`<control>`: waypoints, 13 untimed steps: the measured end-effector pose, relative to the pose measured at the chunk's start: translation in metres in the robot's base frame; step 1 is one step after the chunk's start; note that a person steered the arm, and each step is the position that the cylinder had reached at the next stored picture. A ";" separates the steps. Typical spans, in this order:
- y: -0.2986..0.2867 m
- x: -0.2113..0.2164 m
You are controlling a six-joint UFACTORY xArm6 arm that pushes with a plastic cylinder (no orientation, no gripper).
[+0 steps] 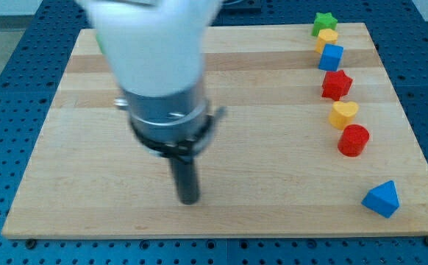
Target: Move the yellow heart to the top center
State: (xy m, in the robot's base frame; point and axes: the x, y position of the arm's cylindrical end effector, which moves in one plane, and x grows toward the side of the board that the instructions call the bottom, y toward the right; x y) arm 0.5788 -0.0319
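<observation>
While my tip (189, 199) sits bare at the lower middle, touching nothing, the yellow heart (343, 114) waits far right.

Lab or robotics test bench, not a home or shop. Main clue: blue perforated metal base (1, 110) with a regular grid of holes, optical-breadboard type, showing on all sides of the view. On it a plain pale wooden surface (273, 169) of glued strips, no clutter. Robot arm (159, 66) with white housing and dark metal collar enters from the view's top, blurred, ending in a dark rod; my tip (189, 200) sits on the bare wood at the view's lower middle, well apart from the blocks. Small bright toy blocks on the view's right, e.g. blue triangular block (382, 199), red cylinder (354, 140), look like experiment props.
</observation>
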 end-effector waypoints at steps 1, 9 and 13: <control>0.051 -0.001; 0.167 -0.171; 0.069 -0.294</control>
State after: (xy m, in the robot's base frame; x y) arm 0.2852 0.0372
